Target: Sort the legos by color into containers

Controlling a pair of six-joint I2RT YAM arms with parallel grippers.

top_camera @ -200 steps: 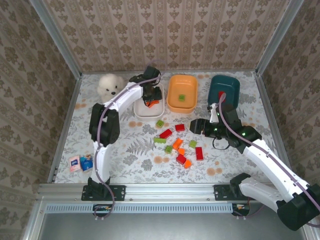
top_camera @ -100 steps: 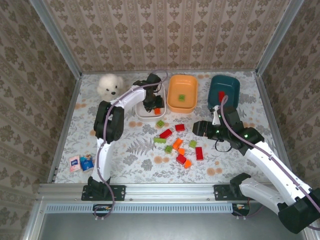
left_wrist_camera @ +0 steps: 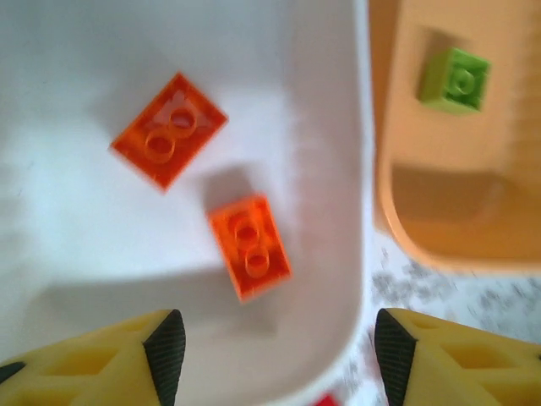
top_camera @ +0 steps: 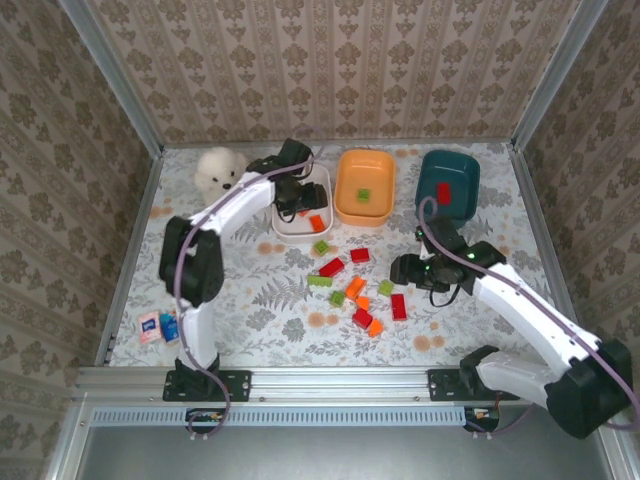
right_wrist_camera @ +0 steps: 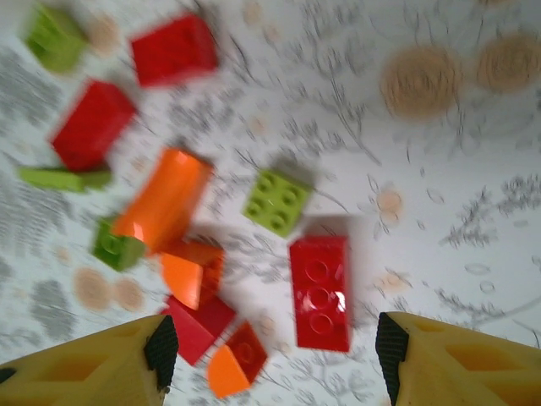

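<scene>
**Top view:** left gripper (top_camera: 297,203) over the white tub (top_camera: 298,230). Right gripper (top_camera: 403,268) low over the table (top_camera: 250,290), just beside the loose legos (top_camera: 352,288), which are red, orange and green. Orange tub (top_camera: 350,175) with one green brick (top_camera: 364,195). Teal tub (top_camera: 462,172) with one red brick (top_camera: 443,190).

**Left wrist view:** yellow fingers (left_wrist_camera: 127,359) spread apart. Two orange bricks (left_wrist_camera: 249,245) flat on the white tub floor.

**Right wrist view:** fingers (right_wrist_camera: 93,364) spread apart above a long red brick (right_wrist_camera: 319,292), flat among the scattered legos.
</scene>
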